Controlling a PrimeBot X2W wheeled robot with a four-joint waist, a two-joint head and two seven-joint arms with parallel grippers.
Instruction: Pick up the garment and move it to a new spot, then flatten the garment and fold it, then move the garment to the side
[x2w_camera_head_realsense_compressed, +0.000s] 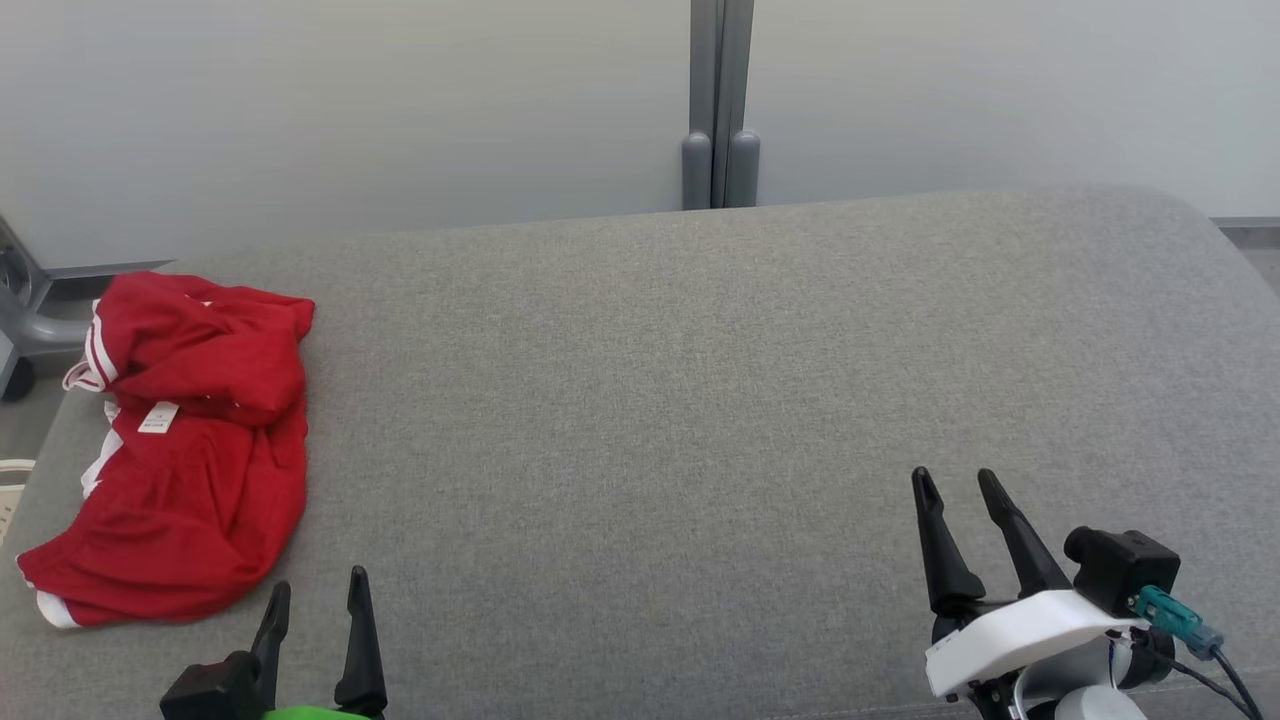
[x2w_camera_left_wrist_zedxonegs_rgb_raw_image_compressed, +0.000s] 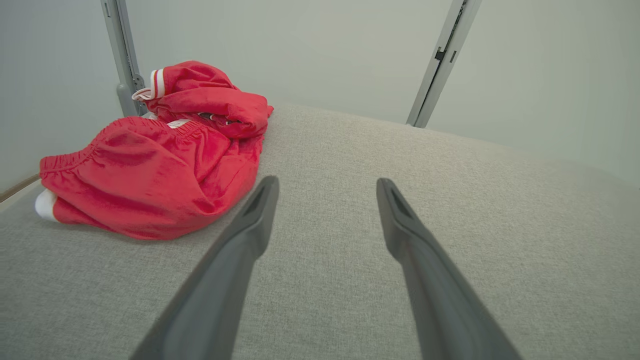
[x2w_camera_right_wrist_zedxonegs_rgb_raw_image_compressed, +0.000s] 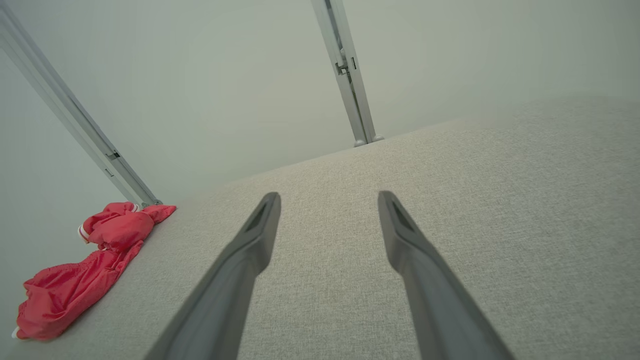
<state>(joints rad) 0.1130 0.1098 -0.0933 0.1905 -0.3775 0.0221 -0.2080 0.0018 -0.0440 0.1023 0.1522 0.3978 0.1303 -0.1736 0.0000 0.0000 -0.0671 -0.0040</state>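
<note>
Your left gripper (x2w_camera_head_realsense_compressed: 318, 580) sits closest, just right of the near corner of the red shorts (x2w_camera_head_realsense_compressed: 200, 450). Its two dark fingers are spread wide, with nothing between them. The shorts lie crumpled, not yet picked up. The far part is bunched over onto the rest, a white label (x2w_camera_head_realsense_compressed: 158, 417) faces up, and the elastic waistband (x2w_camera_left_wrist_zedxonegs_rgb_raw_image_compressed: 70, 159) is rumpled. The left edge of the grey cushion (x2w_camera_head_realsense_compressed: 650, 400) runs right beside the shorts, and bare fabric stretches away to their right. Your right gripper (x2w_camera_head_realsense_compressed: 954, 475) hangs well apart from the shorts, far to their right, also fully open and holding nothing.

The main risk, as I judge it, is that edge. If you come in low from the right and shove rather than pinch, the slippery cloth could slide off the cushion. Grab only the top layer of the bunched part and the shorts will likely lift as a twisted bundle, which makes flattening harder. Bring the right arm across only after the left has lifted clear, or the two sets of fingers may clash over the shorts.
</note>
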